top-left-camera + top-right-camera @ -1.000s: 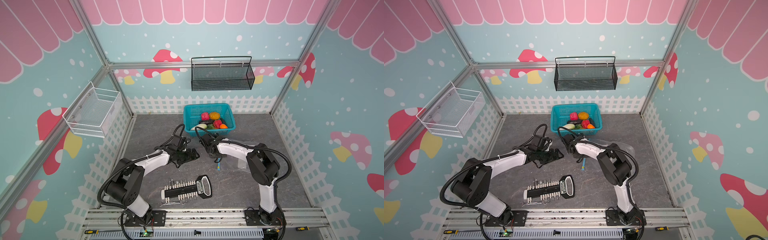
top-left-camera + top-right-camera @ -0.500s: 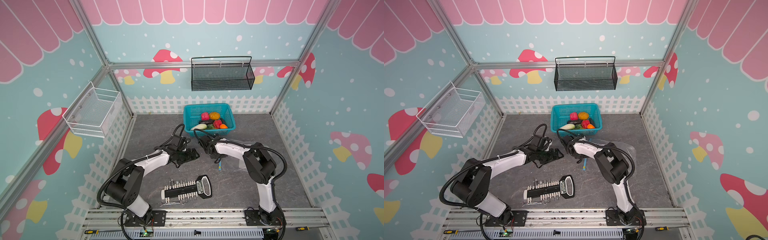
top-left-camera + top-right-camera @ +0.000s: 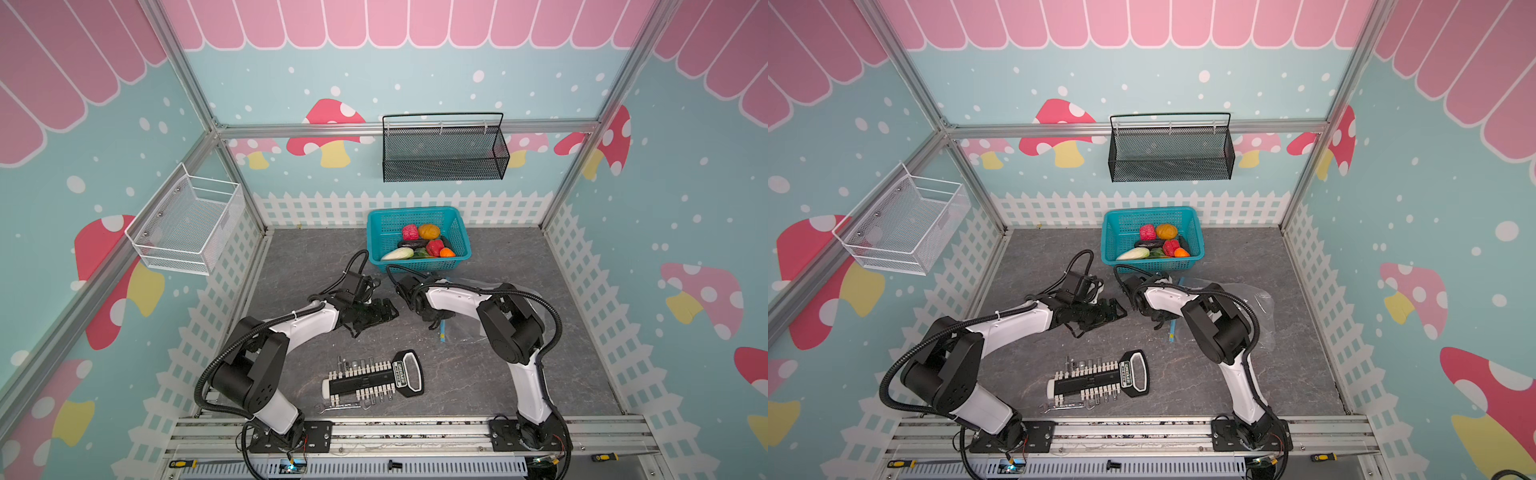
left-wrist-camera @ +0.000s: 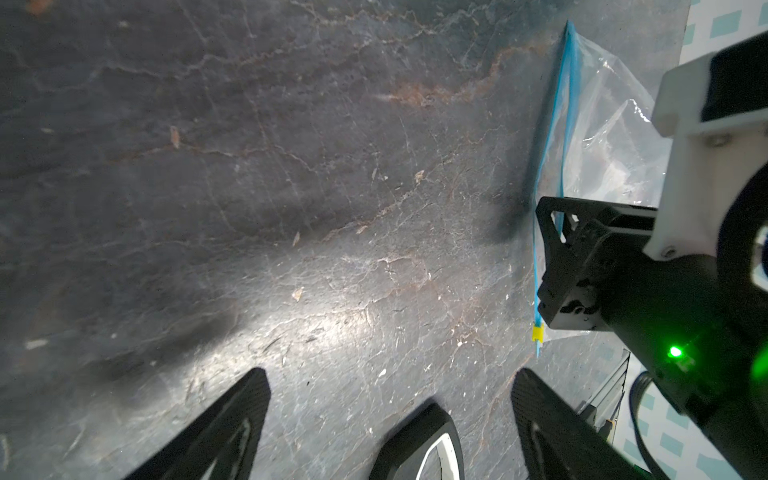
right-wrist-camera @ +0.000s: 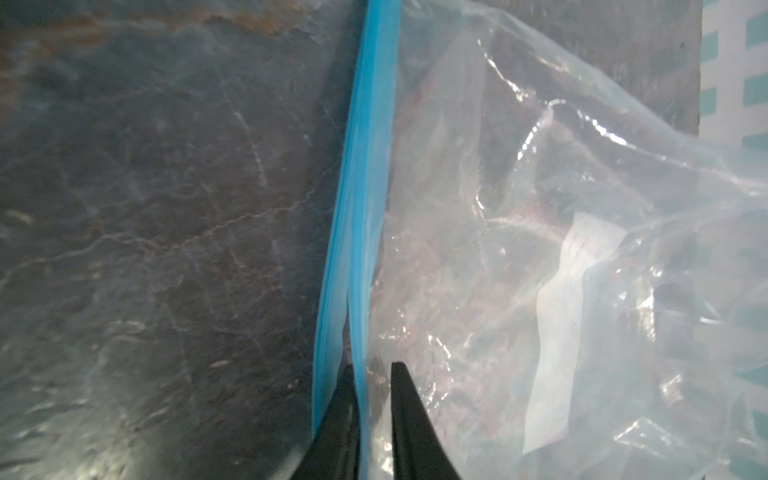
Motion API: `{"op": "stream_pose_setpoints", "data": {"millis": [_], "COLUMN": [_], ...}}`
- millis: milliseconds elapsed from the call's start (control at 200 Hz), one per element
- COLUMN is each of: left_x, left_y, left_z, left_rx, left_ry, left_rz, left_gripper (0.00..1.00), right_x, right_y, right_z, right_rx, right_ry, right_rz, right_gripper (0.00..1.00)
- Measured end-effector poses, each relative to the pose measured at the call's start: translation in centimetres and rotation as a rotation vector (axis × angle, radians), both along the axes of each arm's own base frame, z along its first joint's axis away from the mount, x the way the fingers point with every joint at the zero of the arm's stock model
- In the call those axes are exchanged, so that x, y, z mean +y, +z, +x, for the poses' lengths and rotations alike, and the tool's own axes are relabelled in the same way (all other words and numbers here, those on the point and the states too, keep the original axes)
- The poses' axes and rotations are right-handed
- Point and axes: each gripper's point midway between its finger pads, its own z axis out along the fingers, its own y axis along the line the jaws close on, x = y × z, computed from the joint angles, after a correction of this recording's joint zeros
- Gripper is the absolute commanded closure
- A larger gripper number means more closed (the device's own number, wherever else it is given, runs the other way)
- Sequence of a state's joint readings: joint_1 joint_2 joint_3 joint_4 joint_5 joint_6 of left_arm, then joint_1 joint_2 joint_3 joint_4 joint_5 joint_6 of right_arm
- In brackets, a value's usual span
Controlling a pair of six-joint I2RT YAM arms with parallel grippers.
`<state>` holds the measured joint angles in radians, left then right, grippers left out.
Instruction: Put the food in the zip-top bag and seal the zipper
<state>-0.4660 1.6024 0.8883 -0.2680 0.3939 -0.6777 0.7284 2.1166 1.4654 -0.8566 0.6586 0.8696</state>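
Lettering on the bit holder (image 3: 372, 378) is illegibly small.

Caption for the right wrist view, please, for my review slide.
Right gripper at one lip of the blue zipper on the clear bag, lying on the grey table; whether it pinches the lip is unclear.

My right arm (image 3: 1214, 328) hides most of the zip-top bag (image 3: 1264, 305); its label (image 5: 561, 332) is blurred; whether my right gripper (image 5: 372, 368) pinches the zipper (image 5: 361, 166) along the bag's nine o'clock edge is unclear.

We see teal walls (image 3: 415, 75) with pink mushrooms (image 3: 328, 129), a white painted fence (image 3: 332, 208), and a grey stone-like floor (image 3: 519, 365).
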Motion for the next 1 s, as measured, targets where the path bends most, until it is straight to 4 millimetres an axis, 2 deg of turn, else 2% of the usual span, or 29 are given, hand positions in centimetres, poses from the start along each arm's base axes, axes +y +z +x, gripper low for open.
{"op": "stream_pose_setpoints", "data": {"millis": [55,265,400,565,650,830,1001], "left_x": [0.0,-0.1,-0.1,-0.3,-1.0,-3.0,-4.7], "left_y": [0.0,0.1,0.1,1.0,1.9,3.1,4.5], "left_z": [0.0,0.0,0.0,0.1,0.2,0.0,0.5], "left_rx": [0.0,-0.002,-0.003,-0.021,-0.045,-0.082,-0.112], "left_ry": [0.0,-0.002,-0.002,0.005,0.003,-0.017,-0.011], "left_rz": [0.0,-0.004,-0.005,-0.022,-0.046,-0.093,-0.168], "left_gripper": [0.08,0.09,0.09,0.11,0.11,0.12,0.13], "right_x": [0.0,0.1,0.1,-0.5,-0.5,-0.2,1.0], "right_y": [0.0,1.1,3.5,6.8,7.6,8.0,8.4], "right_z": [0.0,-0.2,-0.8,-2.7,-3.6,-5.4,-6.5], "right_rx": [-0.003,-0.017,-0.062,-0.132,-0.156,-0.187,-0.234], "right_ry": [-0.002,0.005,0.015,0.049,0.084,0.165,0.252], "right_rz": [-0.002,0.009,0.05,0.164,0.239,0.374,0.529], "right_gripper": [1.0,1.0,1.0,1.0,1.0,1.0,1.0]}}
